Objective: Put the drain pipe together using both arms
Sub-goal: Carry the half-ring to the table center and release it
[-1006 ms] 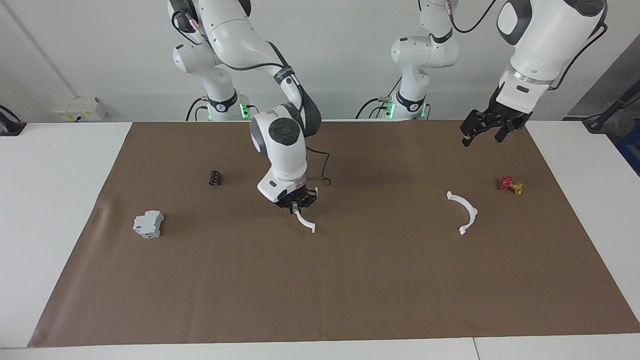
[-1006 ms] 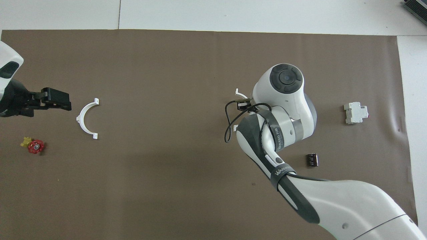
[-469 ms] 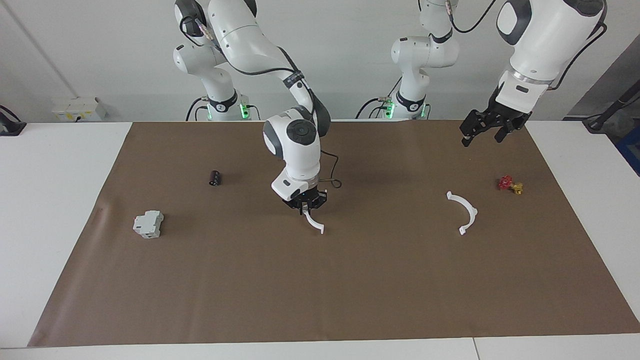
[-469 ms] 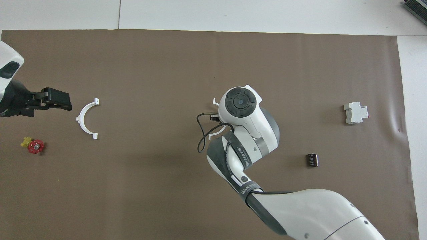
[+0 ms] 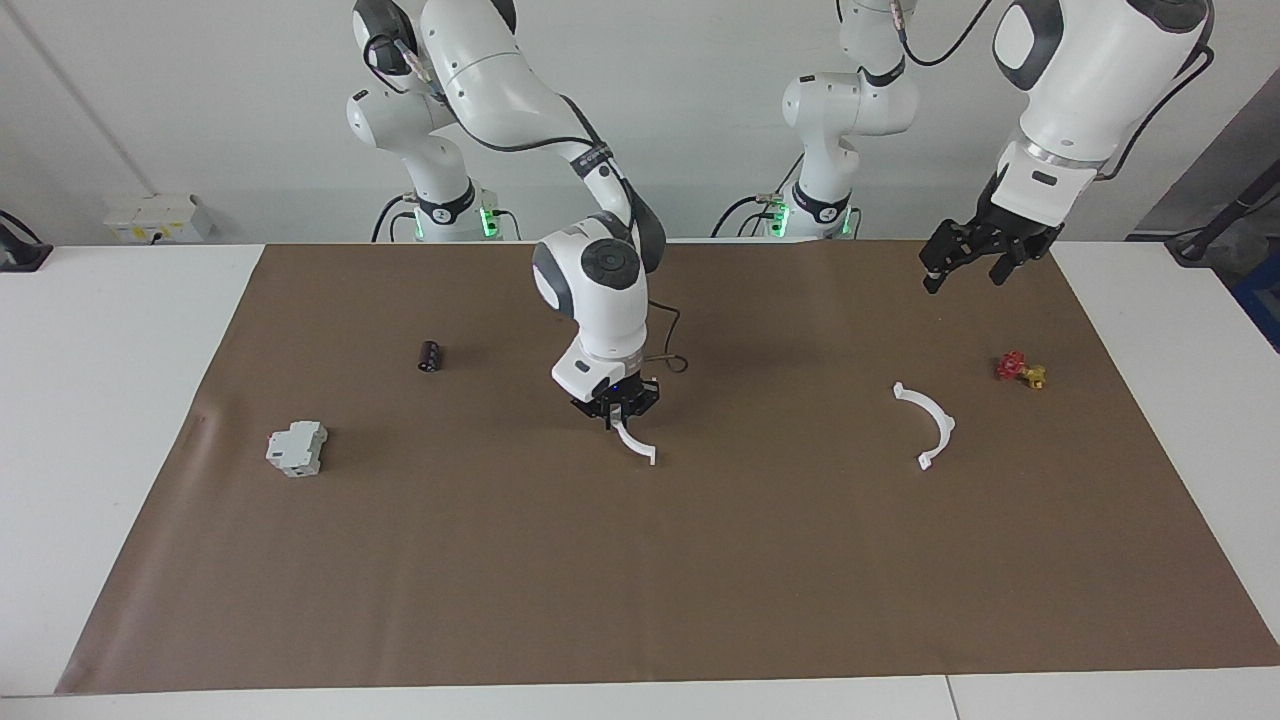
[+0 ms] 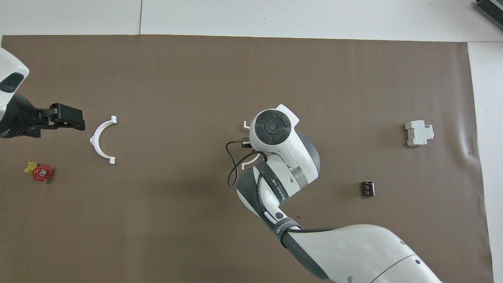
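Observation:
One white half-ring of the drain pipe (image 5: 637, 445) hangs from my right gripper (image 5: 617, 412), which is shut on the middle of its arc over the middle of the brown mat. From overhead only that piece's end tabs (image 6: 245, 125) peek out beside the right wrist. The other half-ring (image 5: 931, 424) (image 6: 101, 140) lies flat on the mat toward the left arm's end. My left gripper (image 5: 967, 262) (image 6: 68, 116) hovers open, high above the mat beside that lying piece, holding nothing.
A small red-and-yellow valve (image 5: 1021, 370) (image 6: 38, 172) sits near the lying half-ring. Toward the right arm's end lie a grey boxy block (image 5: 296, 448) (image 6: 419, 133) and a small black cylinder (image 5: 430, 355) (image 6: 368, 188). The brown mat (image 5: 640, 580) covers most of the white table.
My right arm has carried its half-ring sideways over the mat toward the left arm's end. The left arm and the lying pieces have stayed still.

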Robot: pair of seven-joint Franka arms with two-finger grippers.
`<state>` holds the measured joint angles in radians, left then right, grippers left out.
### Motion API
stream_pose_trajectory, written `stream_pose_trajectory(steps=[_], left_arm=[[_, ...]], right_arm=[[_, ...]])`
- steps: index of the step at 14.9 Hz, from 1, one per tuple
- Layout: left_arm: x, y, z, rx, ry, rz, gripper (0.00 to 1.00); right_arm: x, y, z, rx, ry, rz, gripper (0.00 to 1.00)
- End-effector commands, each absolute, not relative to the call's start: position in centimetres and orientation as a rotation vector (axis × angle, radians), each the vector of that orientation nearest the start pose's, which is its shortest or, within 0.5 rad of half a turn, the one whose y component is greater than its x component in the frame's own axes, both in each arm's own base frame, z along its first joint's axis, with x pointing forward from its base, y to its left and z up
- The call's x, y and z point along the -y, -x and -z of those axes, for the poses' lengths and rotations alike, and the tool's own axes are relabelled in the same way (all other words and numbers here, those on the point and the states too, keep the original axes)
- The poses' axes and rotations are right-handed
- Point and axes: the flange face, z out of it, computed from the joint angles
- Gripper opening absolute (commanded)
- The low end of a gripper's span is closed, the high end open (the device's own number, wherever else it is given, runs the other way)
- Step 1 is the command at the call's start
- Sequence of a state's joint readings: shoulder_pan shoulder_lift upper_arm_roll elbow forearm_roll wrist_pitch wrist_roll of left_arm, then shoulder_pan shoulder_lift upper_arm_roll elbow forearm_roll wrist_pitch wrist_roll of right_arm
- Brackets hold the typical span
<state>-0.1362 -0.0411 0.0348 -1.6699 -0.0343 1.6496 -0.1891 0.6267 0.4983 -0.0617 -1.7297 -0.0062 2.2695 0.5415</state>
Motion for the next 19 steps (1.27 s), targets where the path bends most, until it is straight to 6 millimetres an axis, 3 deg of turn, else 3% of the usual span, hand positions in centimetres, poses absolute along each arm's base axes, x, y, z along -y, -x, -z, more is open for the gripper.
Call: stream_pose_trajectory(steps=[1,7,8,9,11,14,19], left_arm=[[5.8,-53.7,-60.8,0.161,3.191,0.044,1.0],[5.8,-53.7,-60.8,0.163,3.191,0.044,1.0],[5.8,-53.7,-60.8,0.163,3.191,0.044,1.0],[5.8,-53.7,-60.8,0.163,3.191,0.044,1.0],[5.8,-53.7,-60.7,0.163,3.191,0.044,1.0],[5.6,-53.7,-59.3,0.173,3.195,0.1,1.0],[5.1,-55.4,-53.5,0.202,3.188,0.084,1.0]], right_arm=[[-37.9,-55.9,-28.7,0.11,3.133,0.126,0.0],[-37.9,-56.0,-28.7,0.114,3.131,0.136,0.0],[-38.0,-55.9,-28.7,0.111,3.131,0.136,0.63],[-38.4,-55.7,-28.8,0.111,3.128,0.133,1.0],[-38.6,-55.6,-30.1,0.095,3.123,0.136,1.0],[-35.7,-56.4,-36.4,0.026,3.114,0.171,1.0],[-25.4,-58.5,-47.0,-0.086,3.093,0.235,1.0]])
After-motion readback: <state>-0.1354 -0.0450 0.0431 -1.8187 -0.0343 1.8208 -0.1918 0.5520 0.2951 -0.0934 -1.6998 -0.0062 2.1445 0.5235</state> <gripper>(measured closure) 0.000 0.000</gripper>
